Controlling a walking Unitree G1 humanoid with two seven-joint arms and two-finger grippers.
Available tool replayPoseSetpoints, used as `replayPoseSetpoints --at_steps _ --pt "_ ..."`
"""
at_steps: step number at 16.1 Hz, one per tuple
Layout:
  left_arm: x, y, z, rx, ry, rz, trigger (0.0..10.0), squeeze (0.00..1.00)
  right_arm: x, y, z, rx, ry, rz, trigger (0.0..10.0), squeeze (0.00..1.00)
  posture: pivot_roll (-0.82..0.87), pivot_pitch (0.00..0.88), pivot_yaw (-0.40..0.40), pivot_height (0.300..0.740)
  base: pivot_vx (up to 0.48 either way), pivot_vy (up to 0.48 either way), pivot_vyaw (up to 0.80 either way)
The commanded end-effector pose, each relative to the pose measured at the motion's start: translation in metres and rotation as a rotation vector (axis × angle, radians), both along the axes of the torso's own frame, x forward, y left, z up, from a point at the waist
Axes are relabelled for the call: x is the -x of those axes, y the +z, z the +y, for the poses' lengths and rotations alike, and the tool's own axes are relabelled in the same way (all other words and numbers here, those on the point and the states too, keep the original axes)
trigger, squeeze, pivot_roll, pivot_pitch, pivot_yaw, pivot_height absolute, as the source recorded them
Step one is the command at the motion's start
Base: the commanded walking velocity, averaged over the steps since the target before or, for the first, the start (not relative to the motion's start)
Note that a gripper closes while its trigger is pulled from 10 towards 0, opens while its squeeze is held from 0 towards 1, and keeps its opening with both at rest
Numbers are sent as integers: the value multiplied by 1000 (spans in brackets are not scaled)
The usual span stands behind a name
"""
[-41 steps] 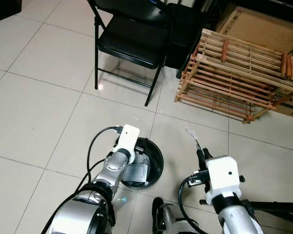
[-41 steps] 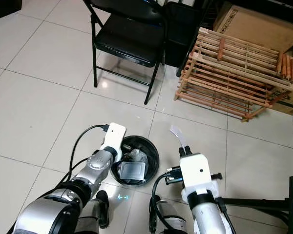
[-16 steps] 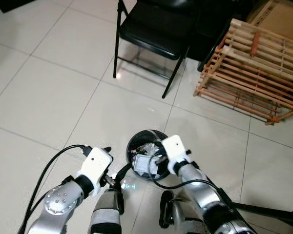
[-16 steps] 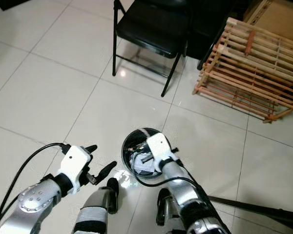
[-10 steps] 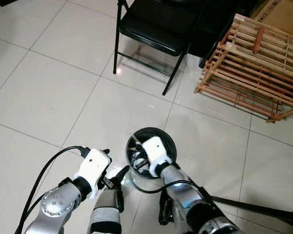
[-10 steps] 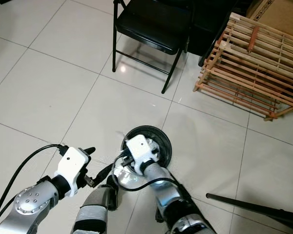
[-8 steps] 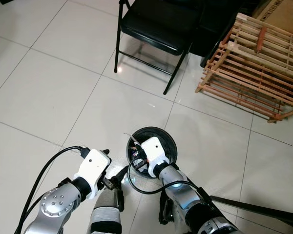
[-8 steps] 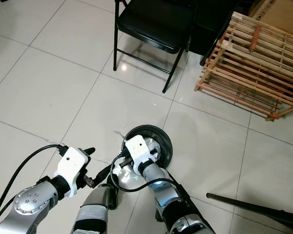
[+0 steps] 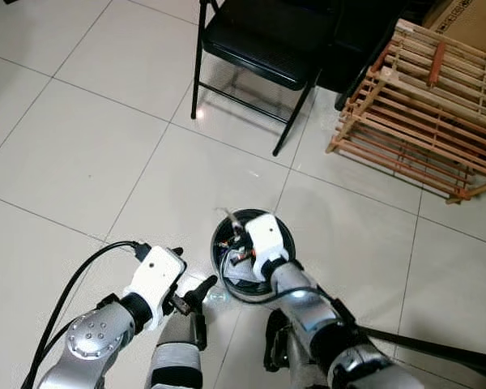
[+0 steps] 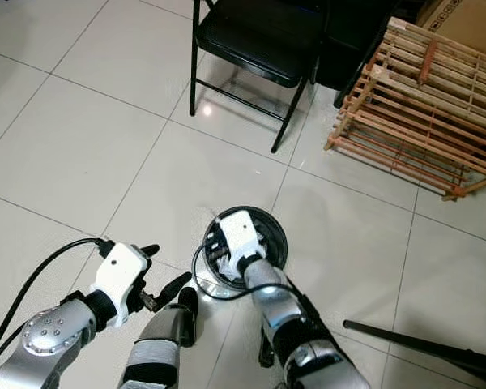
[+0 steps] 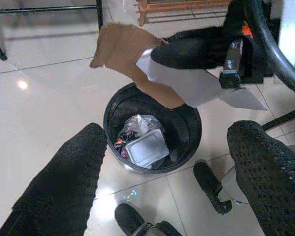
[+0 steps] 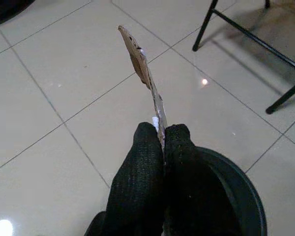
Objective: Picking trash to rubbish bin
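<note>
A round black rubbish bin stands on the tiled floor just before my feet. Inside it lie a clear plastic tray and crumpled wrappers. My right gripper hovers over the bin, shut on a flat scrap of brown cardboard that sticks out past the fingertips. From the left wrist view the cardboard scrap hangs above the bin. My left gripper is open and holds nothing, low and to the left of the bin.
A black folding chair stands behind the bin. A wooden slatted rack lies at the back right beside a cardboard box. A black pole lies on the floor at the right.
The left gripper has drawn back from over the bin to its left side. The right gripper has carried the cardboard scrap from the right of the bin to above it. The camera has shifted.
</note>
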State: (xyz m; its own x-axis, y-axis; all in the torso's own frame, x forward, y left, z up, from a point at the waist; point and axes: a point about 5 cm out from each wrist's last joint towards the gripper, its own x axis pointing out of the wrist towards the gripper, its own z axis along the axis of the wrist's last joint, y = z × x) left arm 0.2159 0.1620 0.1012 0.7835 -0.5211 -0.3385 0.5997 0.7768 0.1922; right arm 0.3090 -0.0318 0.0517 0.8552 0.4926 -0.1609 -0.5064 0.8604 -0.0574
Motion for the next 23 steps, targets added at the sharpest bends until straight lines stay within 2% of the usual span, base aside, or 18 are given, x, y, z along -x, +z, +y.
replayPoseSetpoints --at_steps 1,7,13,14,15,23 --pt "6 -8 -2 5 -14 44 10000 0 2 -4 3 -31 -17 35 10000 0 430 442 -66 740 0 0 0" --pt "4 -12 -2 0 -20 52 10000 0 -16 14 3 -54 -48 14 10000 0 434 441 -59 740 0 0 0" --pt "4 -15 0 -1 -23 57 10000 0 -14 14 8 -60 -38 18 10000 0 432 445 -58 740 0 0 0" --pt "4 -16 -1 -2 -26 58 10000 0 -13 12 8 -62 -34 20 10000 196 432 445 -58 740 0 0 0" --pt "4 -16 -1 -2 -28 59 10000 0 -12 11 8 -63 -33 22 10000 1000 432 445 -58 740 0 0 0" --pt "3 -11 -7 6 -36 49 10000 0 -11 9 6 -54 -25 24 10000 1000 421 443 -61 740 0 0 0"
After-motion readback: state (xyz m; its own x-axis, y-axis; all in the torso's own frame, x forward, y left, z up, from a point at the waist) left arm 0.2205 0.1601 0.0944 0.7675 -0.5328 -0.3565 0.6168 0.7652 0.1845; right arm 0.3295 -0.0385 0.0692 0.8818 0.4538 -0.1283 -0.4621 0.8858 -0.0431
